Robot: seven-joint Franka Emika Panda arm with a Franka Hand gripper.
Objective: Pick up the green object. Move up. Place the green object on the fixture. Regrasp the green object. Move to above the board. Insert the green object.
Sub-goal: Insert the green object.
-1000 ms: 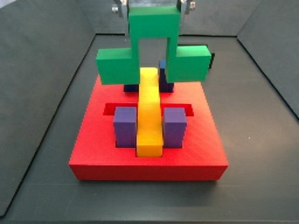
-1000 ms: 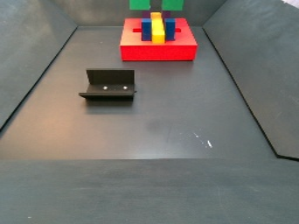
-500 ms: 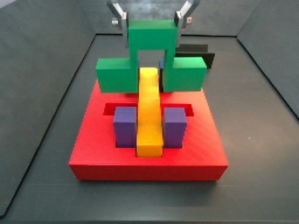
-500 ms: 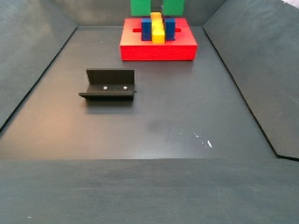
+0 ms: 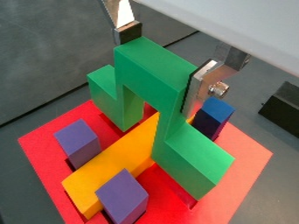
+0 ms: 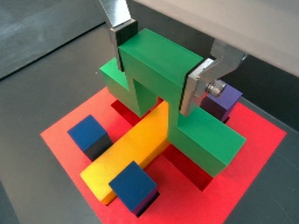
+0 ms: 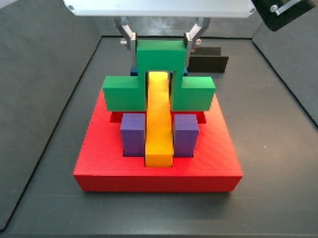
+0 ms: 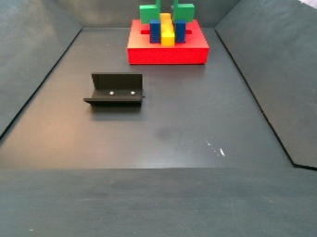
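Observation:
The green object [image 7: 123, 94] is a bridge-shaped piece that straddles the middle of the yellow bar [image 7: 158, 121] on the red board [image 7: 155, 177]. Its wide legs are still above the board's top, as both wrist views show [image 5: 152, 87] [image 6: 158, 70]. My gripper [image 7: 161, 39] is above the board's middle, shut on the piece's narrow upper block. The silver fingers [image 6: 201, 85] press its two sides, and the gripper [image 5: 163, 61] [image 6: 162, 63] holds it upright. In a side view the green object [image 8: 148, 13] rises above the board [image 8: 168, 56] while the gripper is out of frame.
Two purple blocks [image 7: 133, 132] [image 7: 187, 132] flank the yellow bar at the near side, and blue blocks [image 6: 90, 136] [image 6: 135, 184] sit in the board. The black fixture [image 8: 115, 90] stands on the grey floor apart from the board. Grey walls enclose the floor.
The gripper has come down with the green object. The piece now sits lower over the yellow bar, its legs still above the board. Board and fixture have not moved.

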